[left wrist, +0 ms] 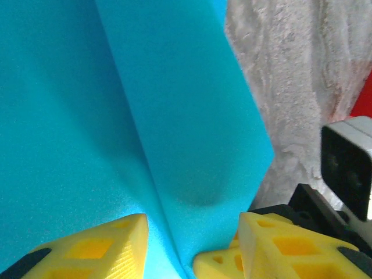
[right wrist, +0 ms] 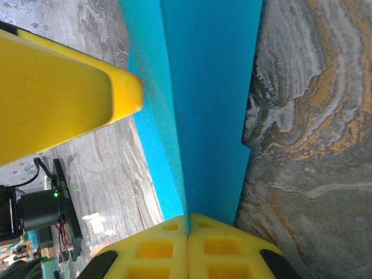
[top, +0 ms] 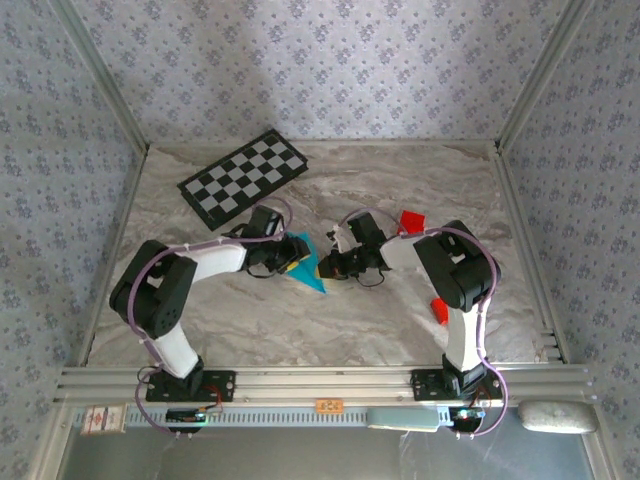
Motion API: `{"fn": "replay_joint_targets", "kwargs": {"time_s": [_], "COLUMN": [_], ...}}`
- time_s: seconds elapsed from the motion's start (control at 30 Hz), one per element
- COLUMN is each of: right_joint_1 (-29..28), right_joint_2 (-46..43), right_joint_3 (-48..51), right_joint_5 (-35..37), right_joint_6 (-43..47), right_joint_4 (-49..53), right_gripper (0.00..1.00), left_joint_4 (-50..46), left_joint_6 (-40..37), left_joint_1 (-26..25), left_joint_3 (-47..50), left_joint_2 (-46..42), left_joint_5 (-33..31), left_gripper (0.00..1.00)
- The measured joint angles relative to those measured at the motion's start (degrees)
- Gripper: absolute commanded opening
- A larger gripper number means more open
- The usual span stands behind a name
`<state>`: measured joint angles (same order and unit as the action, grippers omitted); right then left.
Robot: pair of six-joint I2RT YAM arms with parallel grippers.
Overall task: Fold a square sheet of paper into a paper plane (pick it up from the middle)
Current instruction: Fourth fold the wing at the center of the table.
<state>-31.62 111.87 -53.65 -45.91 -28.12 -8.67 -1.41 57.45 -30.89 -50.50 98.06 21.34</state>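
Right wrist, paper [right wrist: 209,87] pinched in gripper [right wrist: 187,220] (creased)

A marbled grey-and-white table [top: 400,180] carries a black-and-white checkered board [top: 244,177], lying flat and askew at its far left. One red block [top: 411,219] lies right of the middle, and a second red block [top: 438,311] lies nearer the right edge, well apart from the first. The folded cyan paper [top: 306,266] is at the middle; whether it rests on the table cannot be told.
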Motion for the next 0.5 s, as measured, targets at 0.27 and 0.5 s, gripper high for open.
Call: {"fn": "replay_joint_targets", "kwargs": {"time_s": [0.27,0.5], "right_joint_1": [0.0,0.2], "right_joint_2": [0.1,0.3], "right_joint_3": [-0.4,-1.0], "right_joint_5": [0.0,-0.4], "right_joint_6": [0.0,0.0], "right_joint_4": [0.7,1.7], "right_gripper": [0.09,0.11], "left_joint_4": [-3.8,-6.5], "left_joint_6": [-0.5,-0.4], "left_joint_1": [-0.4,-0.4], "left_joint_3": [-2.4,-4.2], "left_joint_2": [2.0,3.5], "left_joint_5": [-1.9,-3.0], "left_gripper": [0.41,0.40]}}
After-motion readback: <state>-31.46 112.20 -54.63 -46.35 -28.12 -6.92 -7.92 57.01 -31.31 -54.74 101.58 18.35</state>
